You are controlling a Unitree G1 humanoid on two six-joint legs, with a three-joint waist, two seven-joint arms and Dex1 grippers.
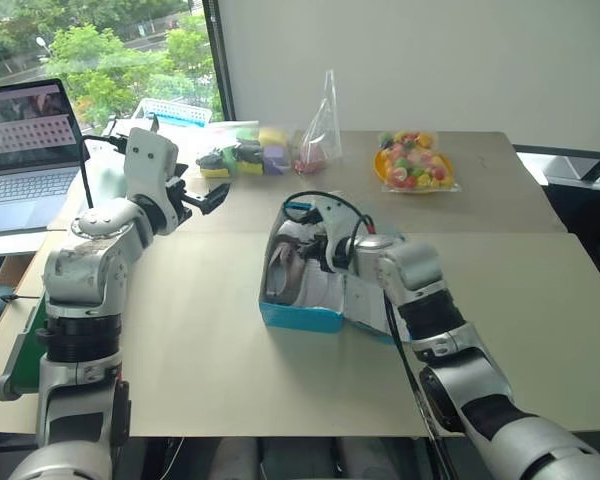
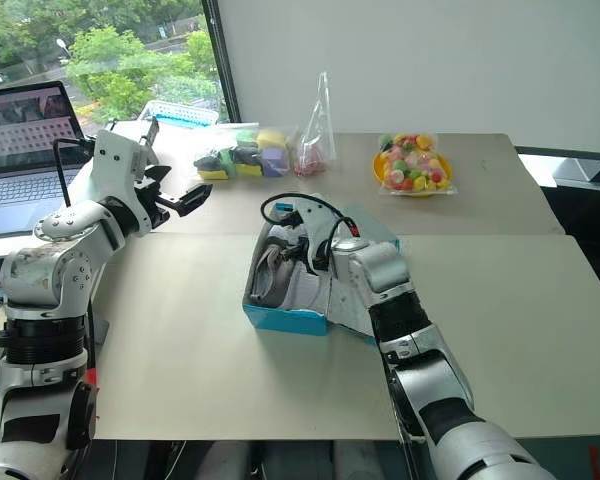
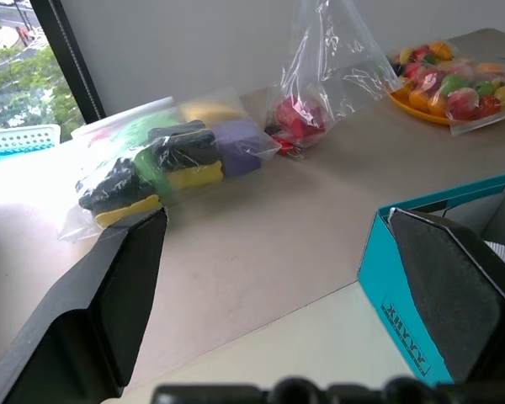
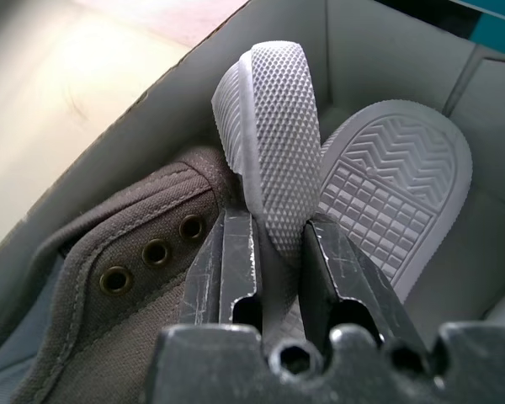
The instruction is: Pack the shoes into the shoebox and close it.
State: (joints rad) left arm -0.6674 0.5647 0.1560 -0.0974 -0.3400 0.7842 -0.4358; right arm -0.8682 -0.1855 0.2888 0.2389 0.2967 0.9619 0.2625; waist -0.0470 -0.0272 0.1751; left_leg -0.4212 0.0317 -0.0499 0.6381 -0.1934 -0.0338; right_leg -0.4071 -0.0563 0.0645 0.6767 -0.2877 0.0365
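Observation:
The blue shoebox stands open in the middle of the table, its flap lid lying out to the right under my right arm. Both grey-brown shoes lie in it on their sides. My right gripper reaches down into the box and is shut on the pale sole edge of one shoe. That shoe's laceless upper is beside it, and the other shoe's sole lies just behind. My left gripper hangs open and empty above the table, left of the box; a box corner shows past its fingers.
Along the table's far side lie a clear bag of coloured blocks, an upright clear bag with red pieces and a bagged yellow plate of coloured items. A laptop and a white basket sit at the far left.

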